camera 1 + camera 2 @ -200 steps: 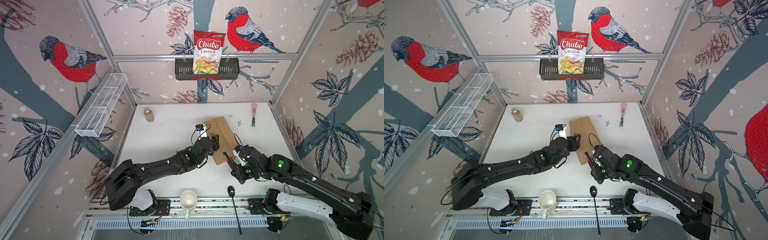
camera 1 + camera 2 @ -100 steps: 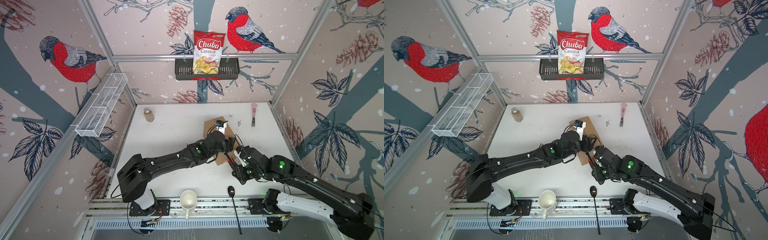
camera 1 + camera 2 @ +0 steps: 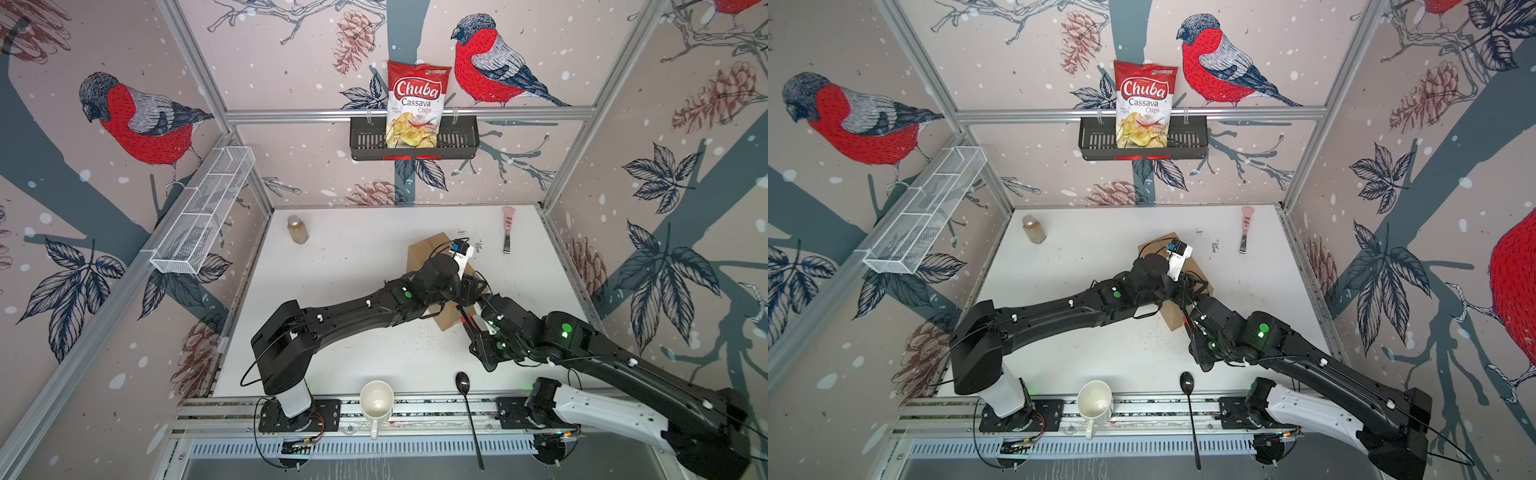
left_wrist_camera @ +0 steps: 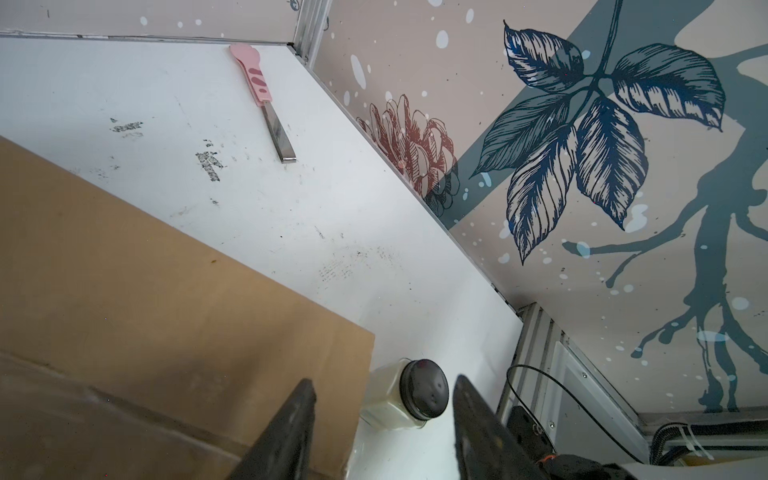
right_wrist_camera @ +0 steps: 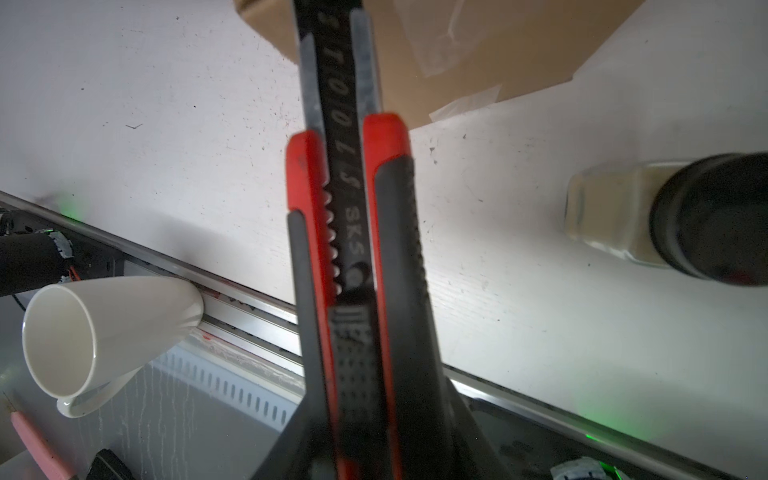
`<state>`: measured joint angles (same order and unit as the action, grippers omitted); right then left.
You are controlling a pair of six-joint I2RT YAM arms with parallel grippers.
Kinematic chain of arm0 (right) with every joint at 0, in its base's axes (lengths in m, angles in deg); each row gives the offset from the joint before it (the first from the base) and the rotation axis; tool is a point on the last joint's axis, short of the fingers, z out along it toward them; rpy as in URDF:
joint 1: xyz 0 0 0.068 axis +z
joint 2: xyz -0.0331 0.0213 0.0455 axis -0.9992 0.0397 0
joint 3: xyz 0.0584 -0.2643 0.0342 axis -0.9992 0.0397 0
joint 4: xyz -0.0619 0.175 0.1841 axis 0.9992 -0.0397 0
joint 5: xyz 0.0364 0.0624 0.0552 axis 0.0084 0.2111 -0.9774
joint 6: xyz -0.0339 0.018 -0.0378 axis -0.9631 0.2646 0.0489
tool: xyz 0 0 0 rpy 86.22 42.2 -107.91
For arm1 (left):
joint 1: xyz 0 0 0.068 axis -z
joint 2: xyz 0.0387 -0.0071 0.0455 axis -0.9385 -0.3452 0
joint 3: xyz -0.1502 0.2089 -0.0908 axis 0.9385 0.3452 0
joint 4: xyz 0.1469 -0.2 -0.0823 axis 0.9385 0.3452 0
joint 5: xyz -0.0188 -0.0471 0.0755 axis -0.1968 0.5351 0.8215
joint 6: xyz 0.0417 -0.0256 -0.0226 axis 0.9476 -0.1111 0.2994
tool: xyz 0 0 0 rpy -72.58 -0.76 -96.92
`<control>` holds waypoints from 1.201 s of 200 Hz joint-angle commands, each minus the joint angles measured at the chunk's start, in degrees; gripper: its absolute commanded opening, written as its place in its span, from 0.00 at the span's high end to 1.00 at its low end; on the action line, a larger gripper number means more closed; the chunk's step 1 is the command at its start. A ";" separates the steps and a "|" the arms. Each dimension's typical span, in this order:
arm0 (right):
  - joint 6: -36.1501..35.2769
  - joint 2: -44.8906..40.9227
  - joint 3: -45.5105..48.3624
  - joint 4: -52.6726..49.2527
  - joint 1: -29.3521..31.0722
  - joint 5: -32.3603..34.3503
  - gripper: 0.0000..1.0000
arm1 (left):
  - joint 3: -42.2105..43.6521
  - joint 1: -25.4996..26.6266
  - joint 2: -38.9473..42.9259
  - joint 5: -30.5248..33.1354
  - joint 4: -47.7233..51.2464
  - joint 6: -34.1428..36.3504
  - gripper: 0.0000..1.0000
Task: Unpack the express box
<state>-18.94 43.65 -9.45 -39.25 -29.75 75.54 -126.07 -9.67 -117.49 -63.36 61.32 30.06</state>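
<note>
The brown express box lies flat right of the table's middle, largely covered by my left arm in both top views. My left gripper reaches across it and hangs open past the box's right corner. A small jar with a black lid and pale contents lies on the table just beyond the fingertips, not touched. My right gripper is shut on a red and black utility knife, which points at the box's near edge. The jar lies beside it.
A white mug and a black spoon lie at the front rail. A pink-handled scraper is at the back right and a brown bottle at the back left. A chips bag stands in the black wall basket.
My left arm has swung from the box's left side across its top to its right corner, and its jaws have narrowed somewhat. The right arm has stayed put with the knife.
</note>
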 commanded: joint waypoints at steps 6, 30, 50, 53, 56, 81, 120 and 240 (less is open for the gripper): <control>-1.29 0.15 -0.19 4.07 0.12 0.46 0.99 | 0.45 -0.51 -0.43 -3.04 1.22 -1.74 0.47; -1.28 0.24 -0.45 4.39 0.05 1.32 0.99 | 3.38 -2.07 0.92 -0.40 -0.06 -4.08 0.47; -1.45 0.46 -0.62 5.37 -0.02 2.19 0.99 | 5.91 -3.12 2.95 1.79 -0.88 -5.86 0.47; -1.46 0.50 -0.64 5.60 -0.04 2.26 0.99 | 6.28 -3.30 3.30 2.05 -0.97 -6.13 0.47; -1.54 0.50 -0.71 5.85 -0.06 2.35 0.99 | 6.69 -3.42 3.71 2.34 -1.08 -6.32 0.47; -1.99 1.07 -1.18 7.60 -0.66 2.87 1.00 | 9.73 -3.88 7.58 5.08 -1.30 -7.34 0.47; -4.13 3.52 -2.09 9.60 -2.54 2.84 1.00 | 16.34 -3.30 15.99 7.81 -2.43 -10.19 0.46; -6.91 9.54 -6.52 9.56 -4.58 1.55 1.00 | 30.30 3.23 16.69 6.85 -12.83 -15.46 0.54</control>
<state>-25.20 52.87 -15.22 -31.43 -34.43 76.98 -96.02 -6.63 -98.43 -55.39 57.14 15.17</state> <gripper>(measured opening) 0.341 0.469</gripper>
